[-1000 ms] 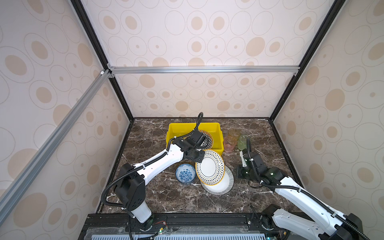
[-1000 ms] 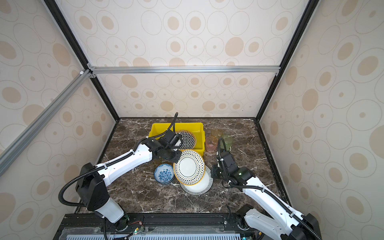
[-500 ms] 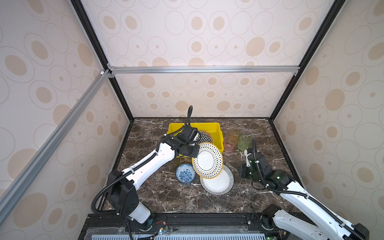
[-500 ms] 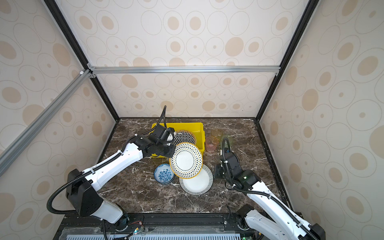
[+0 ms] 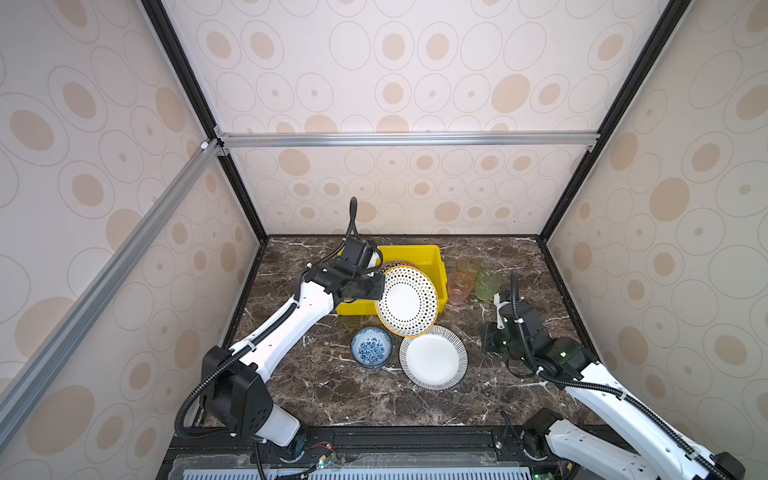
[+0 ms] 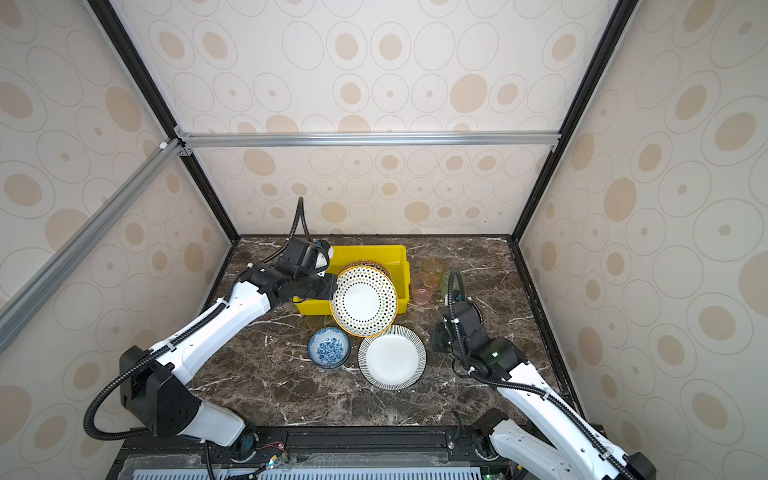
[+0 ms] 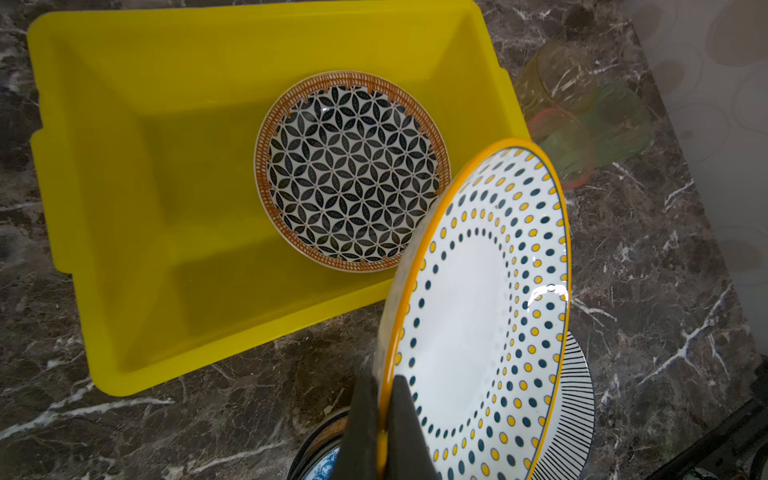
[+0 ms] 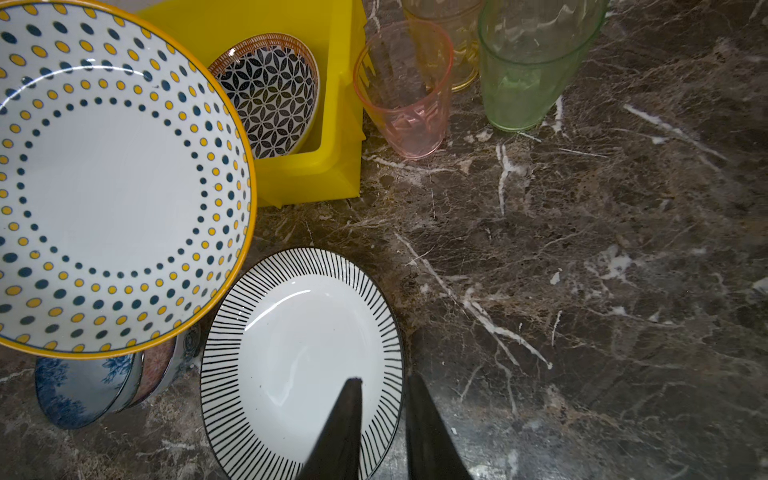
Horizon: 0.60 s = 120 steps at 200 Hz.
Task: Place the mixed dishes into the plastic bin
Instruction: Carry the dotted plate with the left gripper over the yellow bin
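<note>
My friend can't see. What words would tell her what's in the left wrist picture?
The left gripper pinches the rim of a dotted plate, tilted up near a yellow bin. A patterned plate lies in the bin. Three cups stand on the marble table beside the bin, and a striped plate shows behind the dotted one.

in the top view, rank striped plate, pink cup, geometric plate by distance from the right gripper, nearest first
1. striped plate, just left of the right gripper
2. pink cup, farther back, by the yellow bin
3. geometric plate, inside that bin
</note>
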### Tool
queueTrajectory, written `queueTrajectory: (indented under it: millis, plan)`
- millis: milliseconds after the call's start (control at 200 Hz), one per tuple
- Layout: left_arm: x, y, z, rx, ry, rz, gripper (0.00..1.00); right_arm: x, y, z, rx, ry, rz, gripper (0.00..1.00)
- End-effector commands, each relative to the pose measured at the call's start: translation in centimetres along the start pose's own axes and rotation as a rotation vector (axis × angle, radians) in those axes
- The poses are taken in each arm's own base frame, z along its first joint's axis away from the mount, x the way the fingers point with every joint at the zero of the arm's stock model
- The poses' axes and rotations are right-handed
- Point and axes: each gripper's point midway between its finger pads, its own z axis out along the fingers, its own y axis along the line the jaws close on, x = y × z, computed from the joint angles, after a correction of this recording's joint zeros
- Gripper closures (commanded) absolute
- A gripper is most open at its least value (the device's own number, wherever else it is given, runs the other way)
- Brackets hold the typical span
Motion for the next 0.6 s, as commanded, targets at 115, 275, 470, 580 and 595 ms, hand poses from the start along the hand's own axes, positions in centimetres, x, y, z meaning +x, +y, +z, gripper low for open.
queueTrajectory:
  millis: [115, 275, 470, 580, 595]
  plan:
    - [-7.7, -1.8, -4.2, 0.125, -0.249, -0.046, 1.00, -1.3, 0.4, -0.4, 0.015, -0.022, -0.024, 0.78]
    - [-9.3, -0.5, -3.6, 0.095, -0.265, -0.062, 1.00, -2.1, 0.5, -0.5, 0.036, -0.033, -0.050, 0.78]
    - [-10.9, 1.2, -2.5, 0.076, -0.277, -0.086, 1.00, -3.1, 0.7, -0.5, 0.049, -0.048, -0.068, 0.77]
    - [-11.5, 2.1, -1.6, 0.077, -0.276, -0.101, 1.00, -3.5, 0.9, -0.4, 0.052, -0.056, -0.067, 0.78]
    - [-11.6, 2.2, -1.5, 0.075, -0.275, -0.103, 1.00, -3.5, 0.9, -0.3, 0.051, -0.057, -0.065, 0.77]
